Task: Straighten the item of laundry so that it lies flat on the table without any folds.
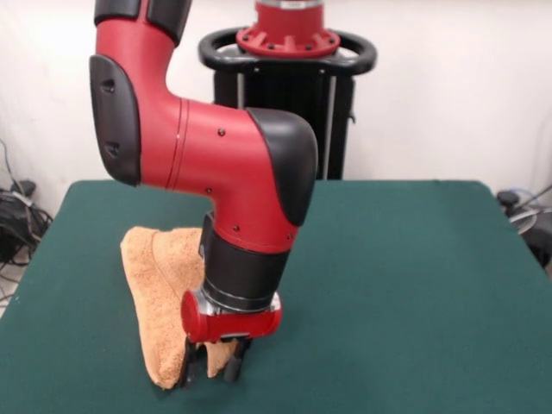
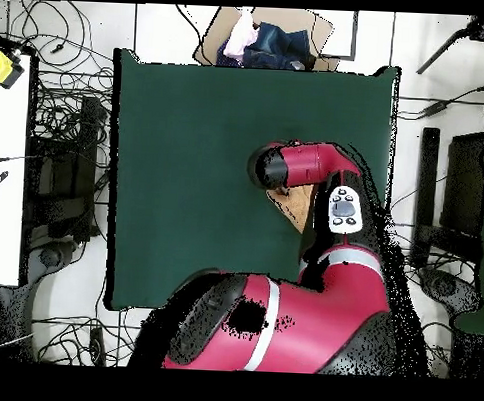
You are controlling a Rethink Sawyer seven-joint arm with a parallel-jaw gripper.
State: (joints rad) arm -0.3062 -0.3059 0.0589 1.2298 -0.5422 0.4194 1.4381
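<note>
Front view: towel [image 1: 164,289], orange-tan terry, lies bunched and folded on the green tabletop [image 1: 414,285], toward the picture's left and near edge. The hand [image 1: 211,362] is down at the towel's near end, dark fingers [image 1: 191,366] straddling a ridge of cloth, still open around it. Wrist is vertical; the elbow bends high above the cloth. Risk, as a judgement: a grip catching two layers would drag the fold along rather than open it; a shallow pinch could slip. Overhead view: the arm covers most of the towel; a tan patch shows beside the wrist, toward the tabletop's right side. The hand itself is hidden here.
</note>
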